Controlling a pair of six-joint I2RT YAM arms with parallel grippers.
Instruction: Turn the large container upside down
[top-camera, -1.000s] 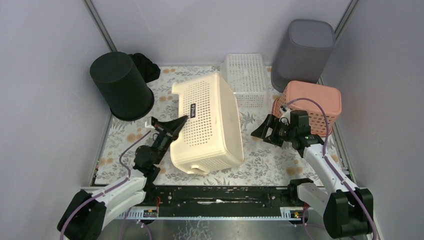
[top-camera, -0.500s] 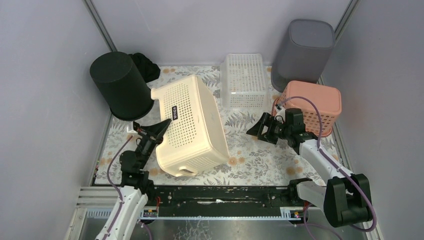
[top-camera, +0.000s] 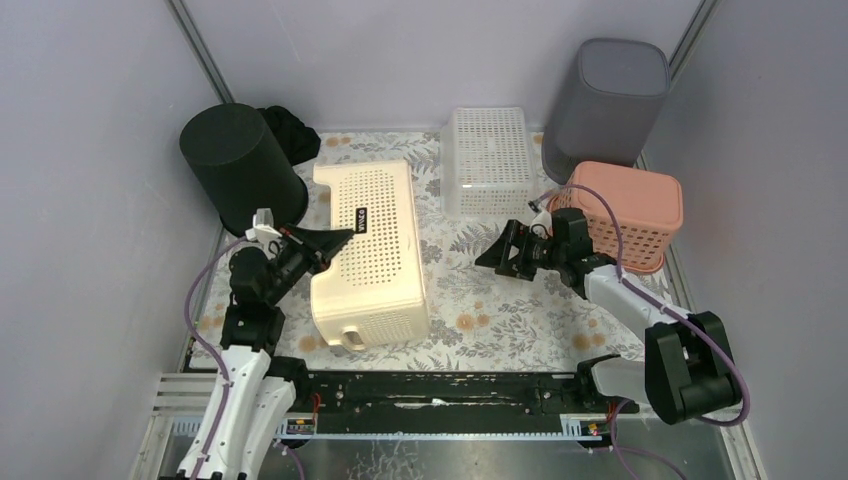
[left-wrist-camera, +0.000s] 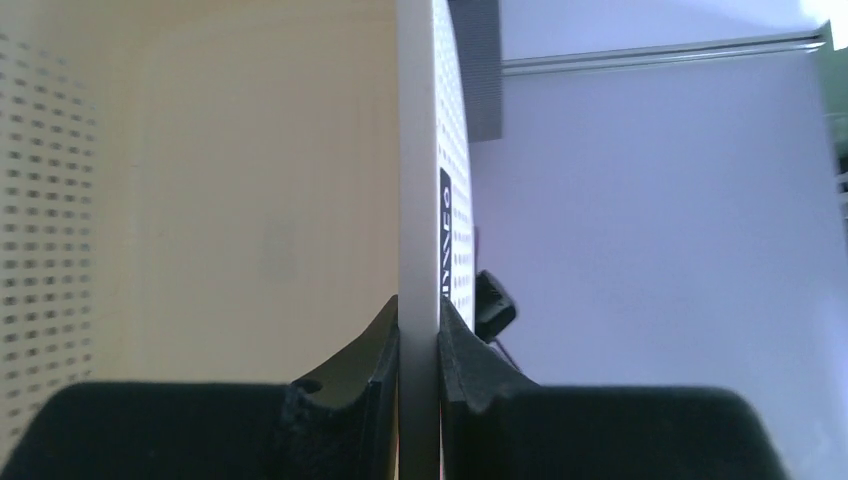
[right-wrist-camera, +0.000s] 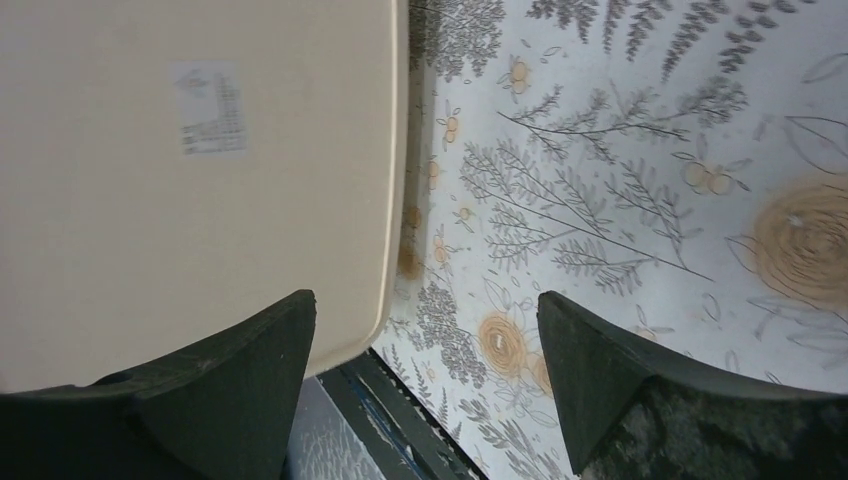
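The large cream perforated container (top-camera: 370, 250) lies on its side on the floral mat, its open mouth facing left. My left gripper (top-camera: 335, 240) is shut on its upper side wall; in the left wrist view the wall (left-wrist-camera: 418, 180) runs up between my two fingers. My right gripper (top-camera: 495, 258) is open and empty, hanging to the right of the container and apart from it. In the right wrist view the container's flat bottom (right-wrist-camera: 190, 170) fills the left, with a pale label on it.
A black bin (top-camera: 240, 170) stands at the back left. A white perforated basket (top-camera: 488, 160), a grey bin (top-camera: 605, 100) and a pink basket (top-camera: 625, 210) stand at the back right. The black rail (top-camera: 440, 390) runs along the near edge.
The container has swung left and rolled from a tilted pose onto its side, carried by my left gripper. My right gripper has moved left, following it, and stays open.
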